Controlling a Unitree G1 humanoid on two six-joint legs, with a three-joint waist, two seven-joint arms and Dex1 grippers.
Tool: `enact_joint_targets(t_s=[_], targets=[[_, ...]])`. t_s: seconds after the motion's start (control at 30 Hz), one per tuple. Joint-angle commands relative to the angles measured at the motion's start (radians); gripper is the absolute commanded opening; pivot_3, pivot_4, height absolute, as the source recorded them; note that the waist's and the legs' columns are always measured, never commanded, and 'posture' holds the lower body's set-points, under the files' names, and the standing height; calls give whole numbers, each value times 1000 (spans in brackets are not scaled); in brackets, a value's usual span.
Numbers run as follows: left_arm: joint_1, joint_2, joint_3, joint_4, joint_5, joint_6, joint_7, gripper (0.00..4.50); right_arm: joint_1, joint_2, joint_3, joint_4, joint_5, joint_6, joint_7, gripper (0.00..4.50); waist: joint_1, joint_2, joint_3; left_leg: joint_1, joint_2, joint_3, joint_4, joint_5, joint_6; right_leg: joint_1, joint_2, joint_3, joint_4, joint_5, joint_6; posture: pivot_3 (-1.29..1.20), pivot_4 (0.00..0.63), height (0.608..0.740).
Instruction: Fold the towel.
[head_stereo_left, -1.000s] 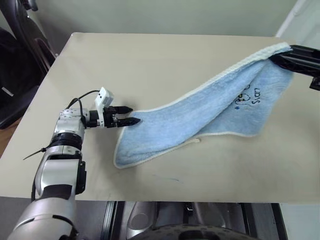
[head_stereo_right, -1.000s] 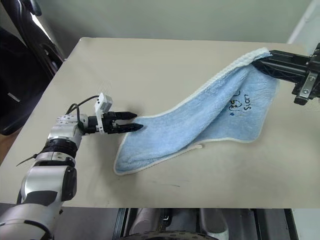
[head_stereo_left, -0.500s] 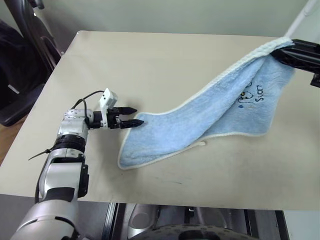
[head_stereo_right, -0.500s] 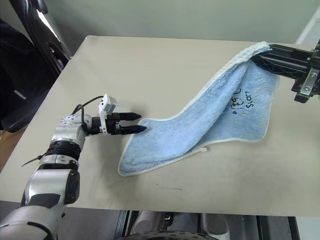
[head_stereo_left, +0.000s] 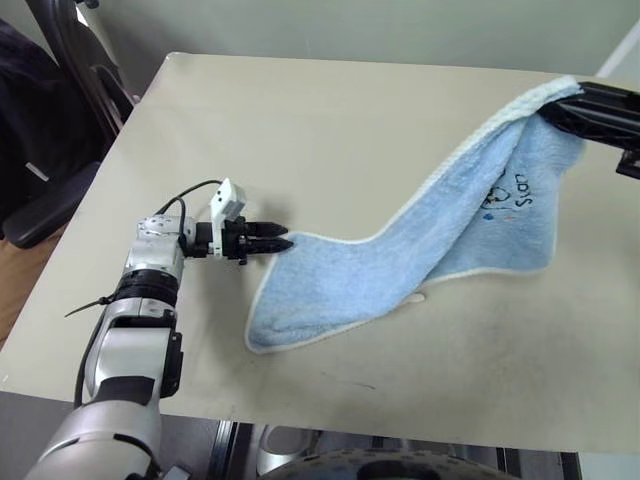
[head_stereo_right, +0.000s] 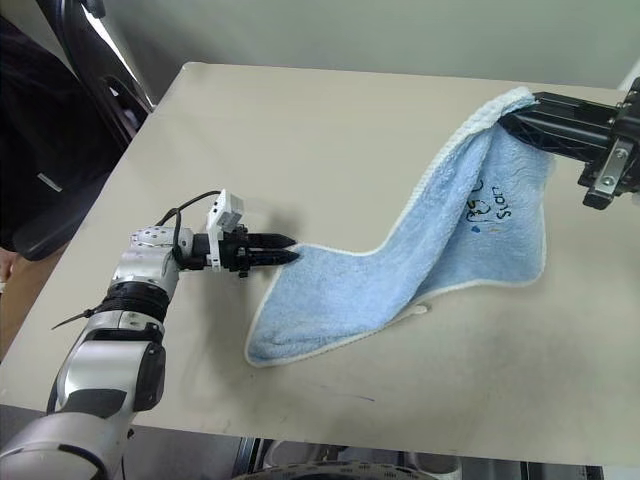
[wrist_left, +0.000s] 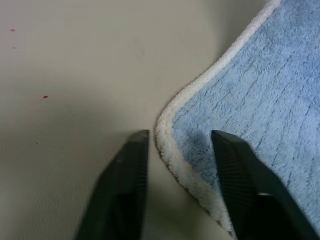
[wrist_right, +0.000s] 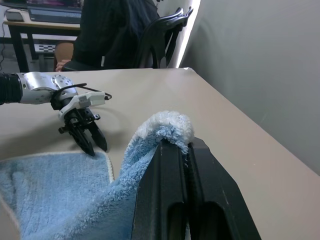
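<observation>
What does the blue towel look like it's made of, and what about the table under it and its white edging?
The towel: looks like soft terry cloth, matte and fuzzy, with a looped, ribbed pile. Its edging: a whitish, fluffier stitched border, probably the same kind of fibre. The table: a smooth, matte beige top, likely laminate or painted board; the look leaves that open.

The towel (head_stereo_left: 470, 235) bears dark embroidered lettering (roughly "Sian", not clearly legible) near its raised end.
</observation>
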Motion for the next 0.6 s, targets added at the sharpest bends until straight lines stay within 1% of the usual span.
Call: enact_joint_targets(t_s=[0.03,0.1,0.23,0.37,0.5,0.6], targets=[[75,-31,-85,-10,33,60,-74,677,-6,-10,-30,-19,6,-22,-10,0,0,0,0,0,-1,1,1,-1,2,0,-2,1,0,-1,2,0,150,733],[89,-32,-90,-46,26,84,-85,22,-4,-10,-29,-20,5,-22,-10,0,0,0,0,0,-3,2,1,-3,4,1,-4,1,-2,-3,4,0,150,733],[113,-32,-102,-101,28,100,-80,7,-2,-11,-31,-20,6,-23,-9,0,0,0,0,0,-6,4,1,-6,7,2,-8,1,-5,-4,7,0,150,733],[114,-44,-84,-115,15,106,-54,7,0,-12,-28,-17,-1,-28,-8,0,0,0,0,0,-8,5,1,-8,9,3,-10,0,-6,-5,8,0,150,733],[75,-43,-33,-86,-13,114,-15,7,4,-14,-29,-16,-6,-32,-9,0,2,0,0,1,-9,5,2,-8,10,5,-11,0,-6,-5,9,0,150,733],[-5,-23,48,-25,-60,116,42,7,17,-19,-38,-4,-22,-37,-7,0,4,-1,1,1,-9,4,6,-8,10,5,-11,0,-3,-4,10,0,150,733]])
